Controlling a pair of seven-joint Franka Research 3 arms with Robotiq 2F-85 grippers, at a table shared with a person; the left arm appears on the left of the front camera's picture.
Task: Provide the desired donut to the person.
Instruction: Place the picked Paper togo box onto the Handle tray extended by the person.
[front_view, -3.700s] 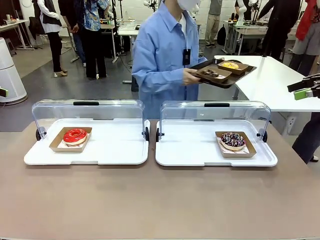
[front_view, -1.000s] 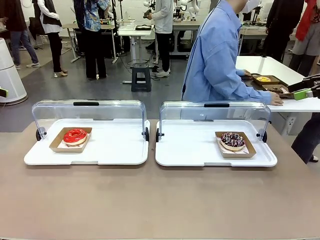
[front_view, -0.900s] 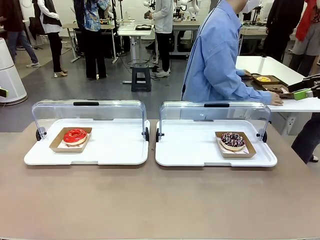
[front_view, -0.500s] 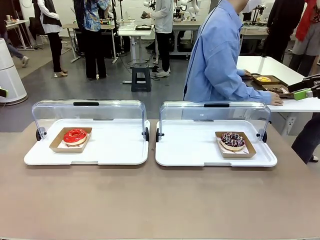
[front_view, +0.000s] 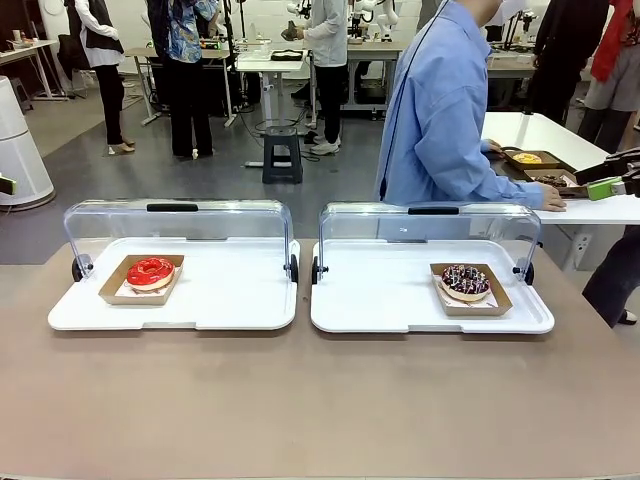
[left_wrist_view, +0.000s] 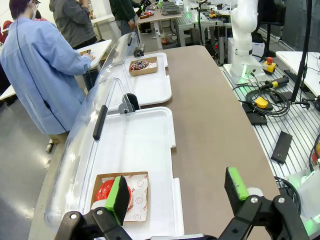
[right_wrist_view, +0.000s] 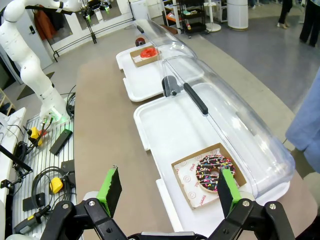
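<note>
Here we are at the brown table (front_view: 320, 400), and two white trays sit side by side along its far edge, each with its clear lid swung up and back. On the left tray (front_view: 230, 300), the red donut (front_view: 150, 270) rests in a small cardboard box near the tray's left edge; on the right tray (front_view: 390, 300), the chocolate donut with sprinkles (front_view: 465, 280) lies in its own box toward the tray's right edge. The person (front_view: 440, 110) in the light blue shirt stands past the far edge of the table, turned away to the side, one hand (front_view: 552, 198) flat on a white side table next to a dark tray of more donuts (front_view: 535, 165); that hand looks open and lying flat, grasping nothing I can make out. From the left wrist view, the left gripper (left_wrist_view: 177, 192) hangs above the near left corner of the table, jaws spread wide and empty, the red donut just beyond one green pad. The right wrist view gives the same story: the right gripper (right_wrist_view: 170, 192) is high over the right end of the table, jaws wide apart and holding nothing, the sprinkled donut in its box below. Both donuts sit untouched on their trays.
</note>
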